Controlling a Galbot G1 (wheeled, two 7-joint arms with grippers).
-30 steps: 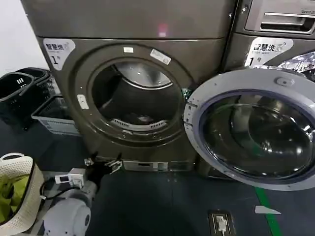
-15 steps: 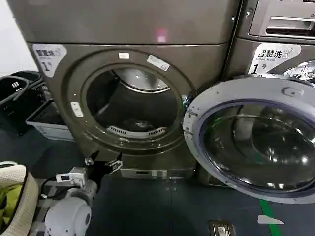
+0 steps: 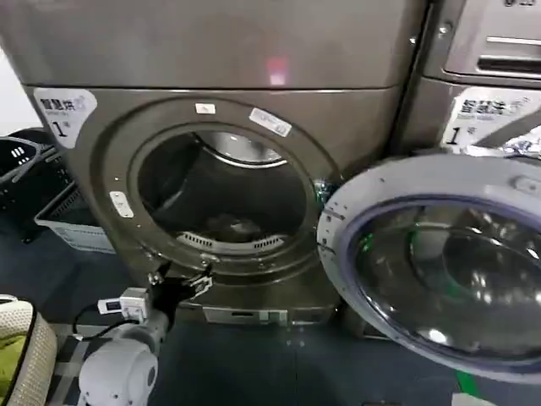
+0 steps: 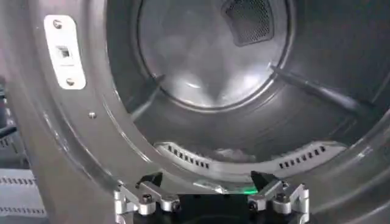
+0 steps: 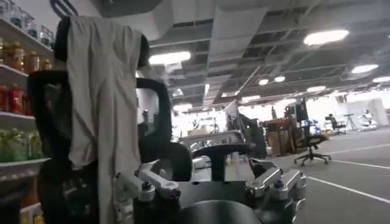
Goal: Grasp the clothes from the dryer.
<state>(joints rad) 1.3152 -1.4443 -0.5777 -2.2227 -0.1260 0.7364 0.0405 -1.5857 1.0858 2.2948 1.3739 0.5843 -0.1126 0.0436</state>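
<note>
Spread apart and empty, the left gripper's fingers (image 4: 145, 196) stand at the lower lip of the dryer (image 3: 228, 59) opening, its jaws wide with nothing between them. The left gripper (image 3: 179, 285) sits just below the round opening, at the front rim.

The dryer fills more of the head view than it did a second ago, its drum mouth larger and its "1" sticker pushed toward the left edge, and the basket (image 3: 25, 351) of yellow-green garments has slid nearly off at the lower left. I take this to mean the robot has closed on the machine and the reach into the drum is about to start; nothing has been grasped yet.

The open glass door (image 3: 439, 262) hangs to the right, clear of the left arm's path.

The clothes (image 3: 232, 227) lie low in the drum, a small pale heap just behind the vented lip. The left wrist view shows them (image 4: 234, 154) past the gripper (image 4: 210, 193), along with the drum's ribs and rear vent. The right gripper (image 5: 213, 185) points away toward an open hall and a draped chair, jaws apart and empty, so that arm looks idle.
</note>
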